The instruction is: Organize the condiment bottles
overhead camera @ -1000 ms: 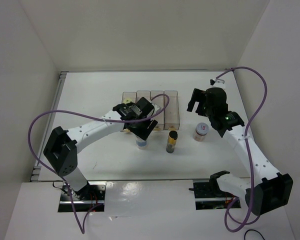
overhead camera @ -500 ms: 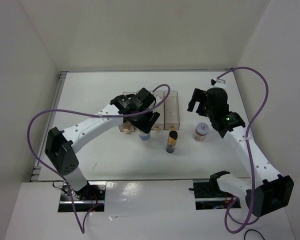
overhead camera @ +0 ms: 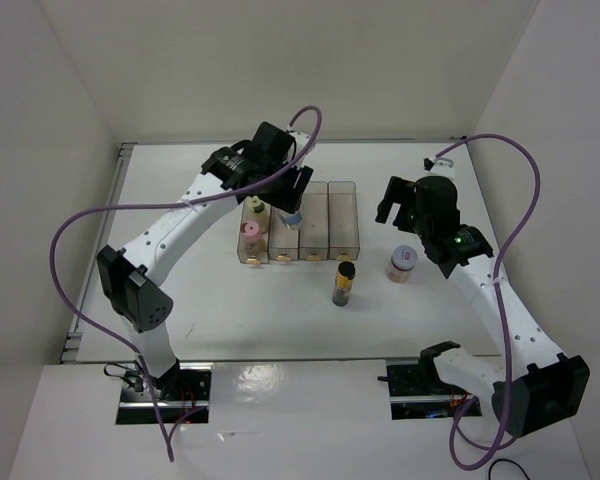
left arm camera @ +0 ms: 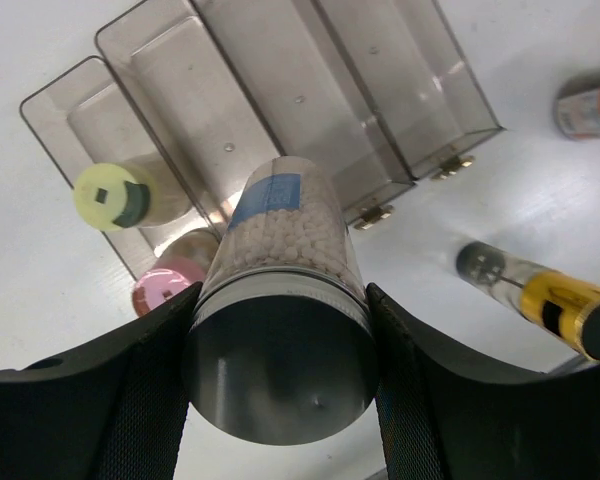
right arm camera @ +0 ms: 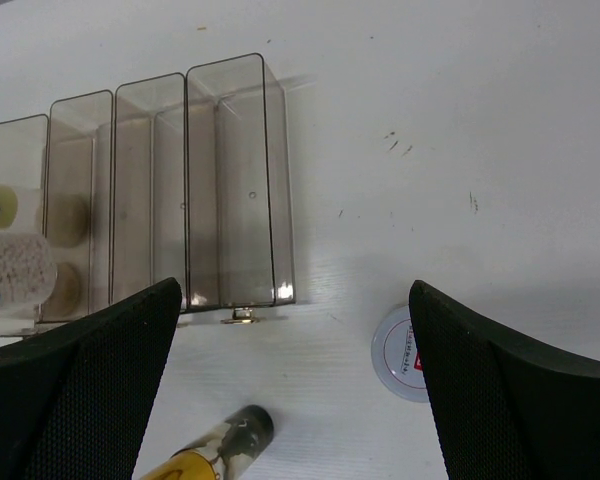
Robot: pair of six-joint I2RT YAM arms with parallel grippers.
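Observation:
My left gripper (overhead camera: 283,193) (left arm camera: 280,375) is shut on the blue-white label bottle (overhead camera: 293,217) (left arm camera: 280,300) and holds it above the clear rack (overhead camera: 342,215), about over its second compartment from the left. The yellow-green cap bottle (overhead camera: 256,207) (left arm camera: 108,196) and the pink cap bottle (overhead camera: 249,231) (left arm camera: 165,285) stand in the leftmost compartment. The dark-cap amber bottle (overhead camera: 344,283) (right arm camera: 220,445) and the bottle with the white red-marked cap (overhead camera: 404,261) (right arm camera: 405,352) stand on the table in front of the rack. My right gripper (overhead camera: 398,208) (right arm camera: 295,390) is open and empty above the red-marked bottle.
The rack's two right compartments (right arm camera: 230,180) hold nothing. White walls close in the table (overhead camera: 180,300) on the left, back and right. Purple cables loop over both arms.
My left gripper has lifted the blue-white label bottle from the table in front of the rack and carried it back and up over the rack. The right arm has stayed still.

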